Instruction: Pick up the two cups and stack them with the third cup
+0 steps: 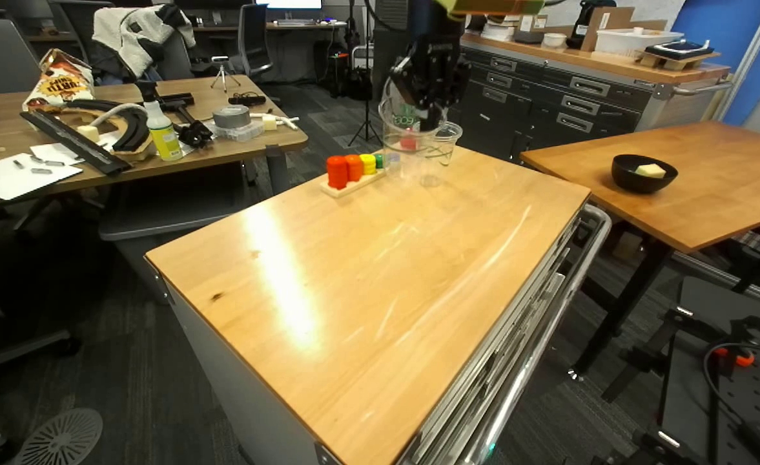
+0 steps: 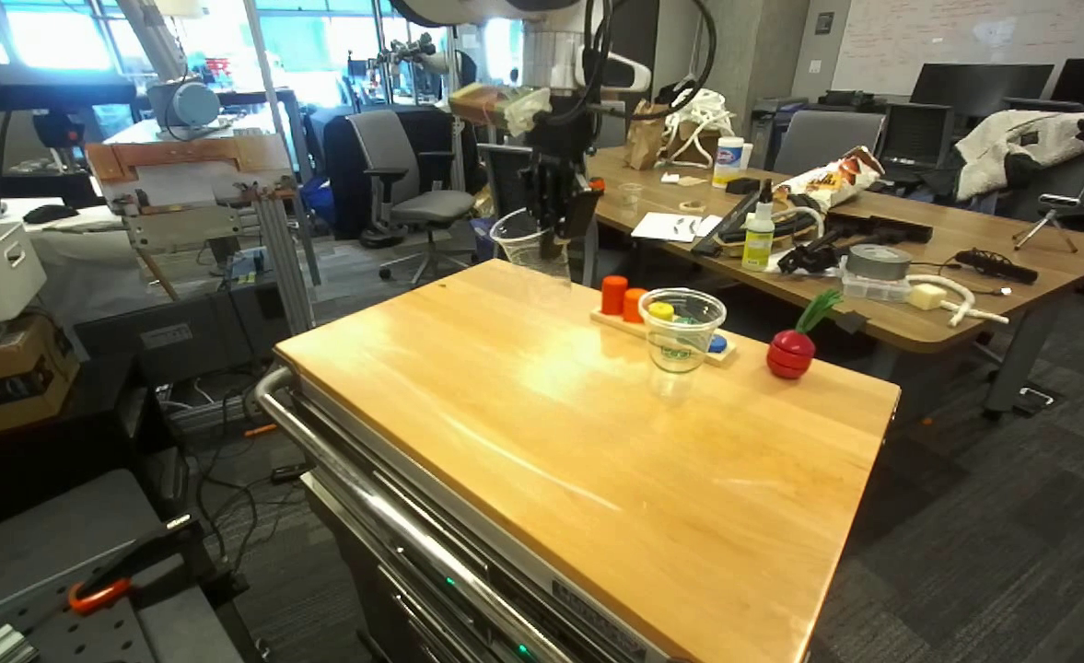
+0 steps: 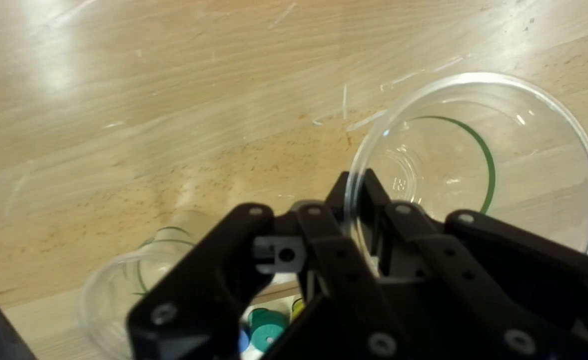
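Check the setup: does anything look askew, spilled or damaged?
In an exterior view, the held cup looks slightly askew, its base off to one side of its mouth, while the standing cup sits upright on the tabletop. That tilt in the gripper may hinder stacking. No spill or damage is visible.

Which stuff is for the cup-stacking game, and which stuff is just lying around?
For stacking:
pincer
held clear cup, pinched at its rim
standing clear cup (maybe several nested; I can't tell)

Just lying around:
coloured blocks
red radish-shaped thing
spray bottle
black bowl
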### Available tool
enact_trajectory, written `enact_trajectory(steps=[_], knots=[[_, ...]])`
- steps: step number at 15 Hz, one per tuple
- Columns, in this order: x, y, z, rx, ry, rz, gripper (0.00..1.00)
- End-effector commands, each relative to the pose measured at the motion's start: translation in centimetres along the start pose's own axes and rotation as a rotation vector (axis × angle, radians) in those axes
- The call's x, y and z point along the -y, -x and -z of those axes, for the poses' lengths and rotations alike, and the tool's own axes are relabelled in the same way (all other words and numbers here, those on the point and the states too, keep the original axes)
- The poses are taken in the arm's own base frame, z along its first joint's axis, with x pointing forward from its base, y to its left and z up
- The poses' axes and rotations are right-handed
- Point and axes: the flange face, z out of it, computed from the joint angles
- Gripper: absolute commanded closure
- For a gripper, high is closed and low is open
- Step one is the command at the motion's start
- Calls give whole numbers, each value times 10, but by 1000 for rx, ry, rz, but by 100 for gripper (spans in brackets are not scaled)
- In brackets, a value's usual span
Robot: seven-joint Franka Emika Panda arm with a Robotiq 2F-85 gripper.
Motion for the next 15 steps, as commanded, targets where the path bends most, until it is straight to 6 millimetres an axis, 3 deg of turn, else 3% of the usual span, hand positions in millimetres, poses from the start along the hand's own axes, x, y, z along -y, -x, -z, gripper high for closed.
enact_trajectory(steps=[1, 4, 7, 11, 15], knots=[[-31, -3, 67, 23, -11, -67, 98], [-63, -14, 107, 20, -3, -123, 98], [-89, -29, 123, 43, -18, -154, 98], [-112, -51, 119, 78, -21, -179, 98], [-123, -72, 95, 85, -4, -180, 98]])
